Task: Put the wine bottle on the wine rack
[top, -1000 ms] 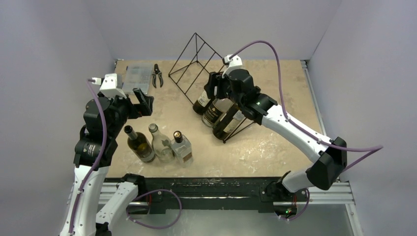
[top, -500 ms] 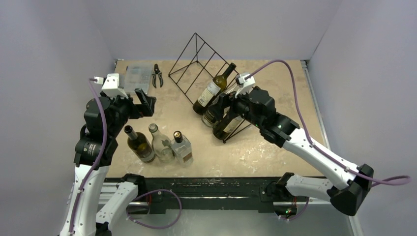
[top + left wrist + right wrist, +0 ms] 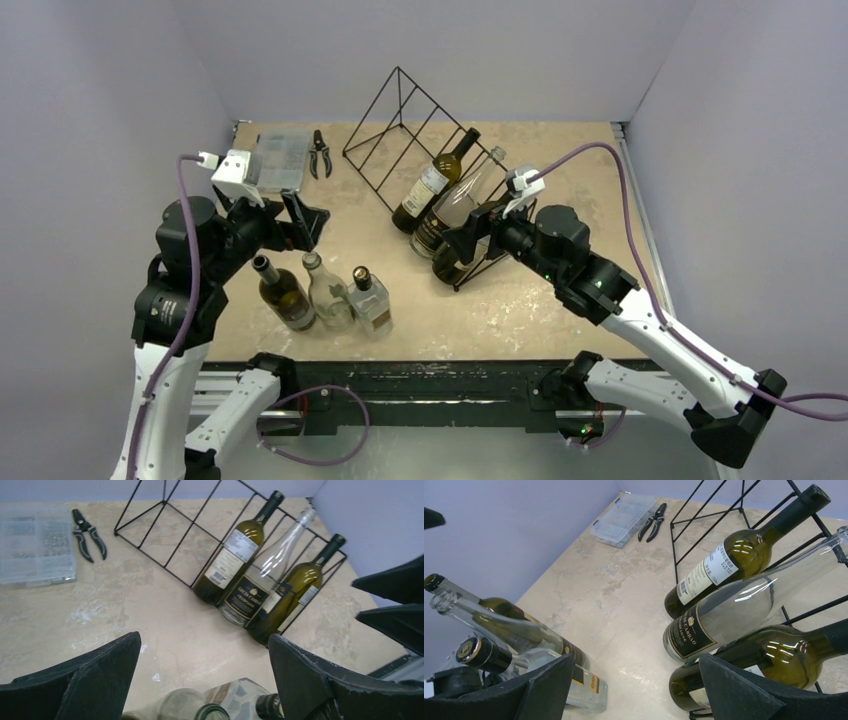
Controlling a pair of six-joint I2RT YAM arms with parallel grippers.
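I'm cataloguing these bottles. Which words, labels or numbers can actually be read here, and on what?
Clear bottle on the wine rack, black label: gold lettering, perhaps "CASELO"; the rest is blurred.
Green bottle beside it, white label: barcode and print, too small to read.
Squat standing bottle: looks like "GO", the rest is hidden.
Nothing else is legible.

On a beige, marbled table (image 3: pixel 570 170), we find a black wire wine rack (image 3: pixel 400 150) toward the far centre, three upright bottles (image 3: pixel 326 292) near the front left, and a clear compartment box (image 3: pixel 279 160) with pliers (image 3: pixel 320 153) just beside it at the far left corner.
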